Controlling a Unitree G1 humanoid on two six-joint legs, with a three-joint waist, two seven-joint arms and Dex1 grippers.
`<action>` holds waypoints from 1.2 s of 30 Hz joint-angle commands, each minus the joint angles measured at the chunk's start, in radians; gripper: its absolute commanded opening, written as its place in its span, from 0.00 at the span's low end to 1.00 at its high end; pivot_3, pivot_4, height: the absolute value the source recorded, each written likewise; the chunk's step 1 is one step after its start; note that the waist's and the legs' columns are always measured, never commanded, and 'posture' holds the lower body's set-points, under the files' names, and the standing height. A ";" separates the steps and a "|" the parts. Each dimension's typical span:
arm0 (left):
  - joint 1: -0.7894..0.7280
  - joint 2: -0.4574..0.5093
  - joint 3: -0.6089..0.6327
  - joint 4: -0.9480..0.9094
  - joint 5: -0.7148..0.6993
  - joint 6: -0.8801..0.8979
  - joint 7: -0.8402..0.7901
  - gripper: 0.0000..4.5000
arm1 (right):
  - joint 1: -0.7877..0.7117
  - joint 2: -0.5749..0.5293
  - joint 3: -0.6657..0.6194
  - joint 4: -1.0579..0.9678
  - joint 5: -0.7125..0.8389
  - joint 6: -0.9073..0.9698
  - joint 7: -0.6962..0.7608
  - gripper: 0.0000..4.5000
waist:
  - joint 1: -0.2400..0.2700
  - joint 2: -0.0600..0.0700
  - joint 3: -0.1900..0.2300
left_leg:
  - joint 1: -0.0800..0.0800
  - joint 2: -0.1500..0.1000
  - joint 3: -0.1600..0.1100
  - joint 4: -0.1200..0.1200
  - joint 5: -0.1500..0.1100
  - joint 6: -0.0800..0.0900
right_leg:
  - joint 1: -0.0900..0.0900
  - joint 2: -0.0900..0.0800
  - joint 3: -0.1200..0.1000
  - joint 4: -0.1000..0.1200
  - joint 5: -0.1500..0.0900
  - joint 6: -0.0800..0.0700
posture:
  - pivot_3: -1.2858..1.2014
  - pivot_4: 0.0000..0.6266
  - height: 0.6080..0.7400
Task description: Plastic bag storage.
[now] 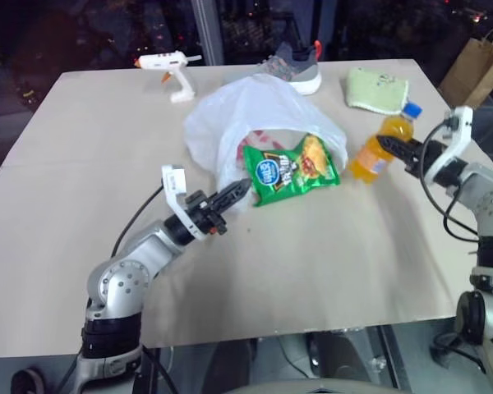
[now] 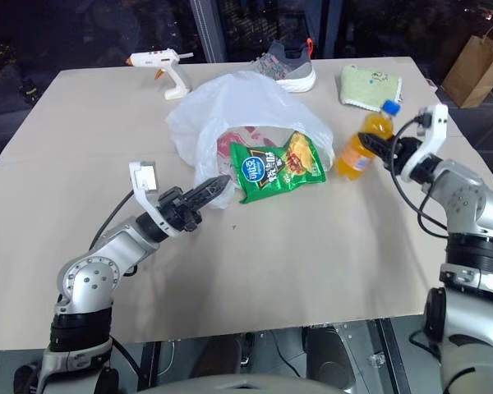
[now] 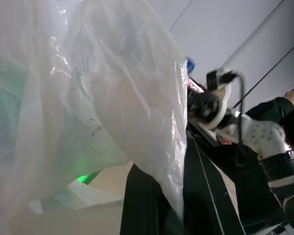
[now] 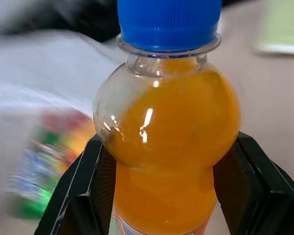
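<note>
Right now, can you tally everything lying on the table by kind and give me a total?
Plastic bag: 1
Green snack packet: 1
Orange drink bottle: 1
Glue gun: 1
Shoe: 1
Green cloth: 1
Total: 6

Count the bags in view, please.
2: the plastic bag mid-table, held by the shut left gripper; a paper bag beyond the table's far right corner. Others may be hidden.
</note>
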 commanded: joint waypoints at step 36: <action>0.039 0.006 -0.046 -0.129 -0.033 0.023 -0.051 0.00 | -0.062 0.474 -0.179 0.200 0.564 0.412 -0.909 0.50 | -0.025 0.000 -0.001 | -0.002 0.000 -0.005 0.002 0.000 0.000 | 0.000 0.001 -0.005 0.001 0.000 0.000 | 0.52 0.24 1.00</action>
